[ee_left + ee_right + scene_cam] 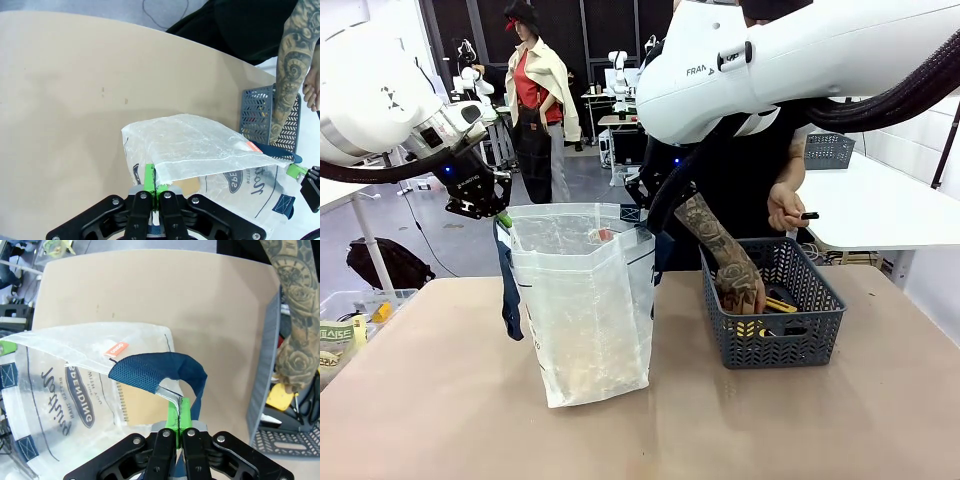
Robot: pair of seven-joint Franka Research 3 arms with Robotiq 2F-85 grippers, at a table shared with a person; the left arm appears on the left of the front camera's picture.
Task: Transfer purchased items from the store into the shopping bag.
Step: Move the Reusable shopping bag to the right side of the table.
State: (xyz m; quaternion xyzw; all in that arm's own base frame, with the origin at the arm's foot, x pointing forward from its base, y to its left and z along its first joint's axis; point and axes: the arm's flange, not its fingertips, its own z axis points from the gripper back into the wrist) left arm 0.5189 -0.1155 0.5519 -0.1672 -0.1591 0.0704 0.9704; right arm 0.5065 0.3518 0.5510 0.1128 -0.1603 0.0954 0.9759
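Note:
The shopping bag (582,300) stands upright mid-table with its mouth held wide. My left gripper (498,214) is shut on its left rim, the green pads (149,178) pinching the plastic. On the other side my right gripper (640,222) is shut on the right rim beside the navy handle (159,371). A kraft notebook (145,402) lies inside the bag. To the right is the store (775,318), a dark grey basket holding pens and a yellow piece (279,395). A person's tattooed hand (740,290) reaches into it; the other hand holds a black pen (808,215).
A clear bin (350,325) of small items sits at the table's left edge. A white table (890,205) with another grey basket (828,150) stands behind on the right. Bare tabletop (620,440) lies in front of the bag.

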